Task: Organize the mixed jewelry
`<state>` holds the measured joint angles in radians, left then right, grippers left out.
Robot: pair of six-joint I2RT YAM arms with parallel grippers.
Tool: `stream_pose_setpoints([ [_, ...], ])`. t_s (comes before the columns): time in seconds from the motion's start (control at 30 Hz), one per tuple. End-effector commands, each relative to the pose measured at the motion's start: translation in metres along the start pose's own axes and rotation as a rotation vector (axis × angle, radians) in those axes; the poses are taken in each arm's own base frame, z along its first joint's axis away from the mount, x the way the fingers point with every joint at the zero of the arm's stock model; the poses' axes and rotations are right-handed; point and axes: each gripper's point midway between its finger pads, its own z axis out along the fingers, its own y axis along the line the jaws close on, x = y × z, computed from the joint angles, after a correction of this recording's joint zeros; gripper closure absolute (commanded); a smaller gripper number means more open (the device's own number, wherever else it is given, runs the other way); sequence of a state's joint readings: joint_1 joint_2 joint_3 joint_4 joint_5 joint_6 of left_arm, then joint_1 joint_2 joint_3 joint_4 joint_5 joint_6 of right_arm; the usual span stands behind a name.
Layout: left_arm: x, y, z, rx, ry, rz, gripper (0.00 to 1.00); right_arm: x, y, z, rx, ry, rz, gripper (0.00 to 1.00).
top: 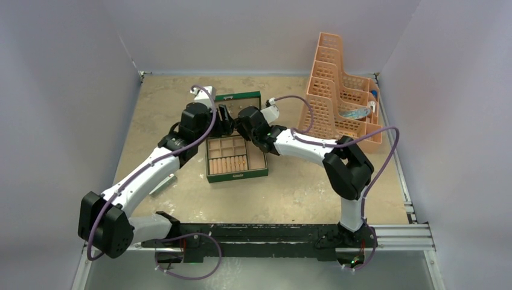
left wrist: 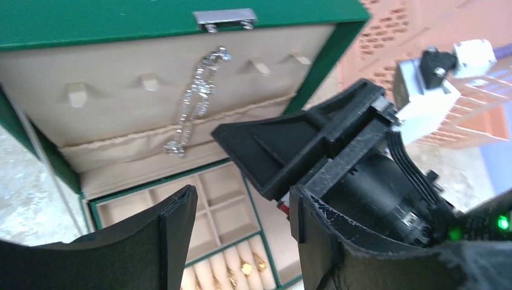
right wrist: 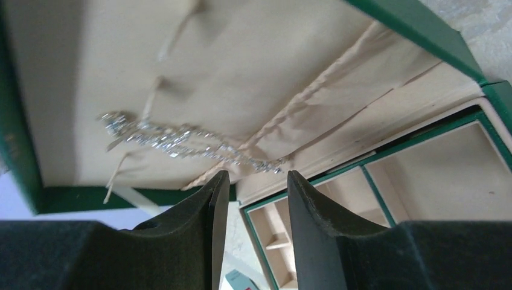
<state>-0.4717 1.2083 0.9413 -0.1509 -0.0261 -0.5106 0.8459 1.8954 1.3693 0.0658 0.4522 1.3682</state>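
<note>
Counting one green box (top: 236, 176). Counting one silvery chain (left wrist: 196, 99) and one metal latch (left wrist: 224, 18) on its lid. Making out four bare beige tabs (left wrist: 148, 80) there. Seeing four gold rings (left wrist: 244, 266) in the left wrist view, with the row running off the edge. Counting one orange rack (top: 338, 90), its tiers too stacked to number. Counting two arms: left arm (top: 145, 172), right arm (top: 302, 145).

A robotics lab test cell: plain pale partition walls (top: 60, 90) enclose a mottled tan tabletop (top: 290, 187) around the open green, beige-lined jewelry box (top: 238, 176). Nearer than the box, an aluminium mounting rail (top: 398, 232) anchors two white-and-black robot arms (top: 145, 175).
</note>
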Motion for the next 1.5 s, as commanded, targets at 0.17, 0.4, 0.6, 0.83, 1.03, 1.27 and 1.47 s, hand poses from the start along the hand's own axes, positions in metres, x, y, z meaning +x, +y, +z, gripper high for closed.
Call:
stream_pose_setpoints([
  [0.17, -0.027, 0.024, 0.019, -0.151, -0.153, 0.029, 0.43, -0.035, 0.009, 0.008, -0.028, -0.079, 0.165, 0.58],
  [0.4, -0.031, 0.025, 0.032, -0.157, -0.18, 0.024, 0.47, -0.045, 0.017, 0.013, -0.08, -0.061, 0.171, 0.58],
  [0.6, -0.021, 0.032, 0.043, -0.182, -0.153, 0.016, 0.5, -0.033, 0.018, 0.021, -0.08, -0.012, 0.156, 0.63],
  [0.83, -0.006, 0.04, 0.057, -0.203, -0.123, 0.009, 0.5, -0.016, 0.003, 0.032, -0.047, 0.042, 0.17, 0.65],
  [1.03, -0.004, 0.041, 0.067, -0.205, -0.13, 0.015, 0.5, -0.008, -0.003, 0.043, -0.014, 0.06, 0.149, 0.66],
  [1.27, 0.001, 0.035, 0.073, -0.163, -0.122, 0.034, 0.53, -0.007, -0.008, 0.041, -0.02, 0.062, 0.137, 0.91],
  [1.47, 0.016, 0.038, 0.075, -0.169, -0.091, 0.026, 0.6, -0.008, -0.006, 0.029, -0.061, 0.078, 0.118, 1.0],
])
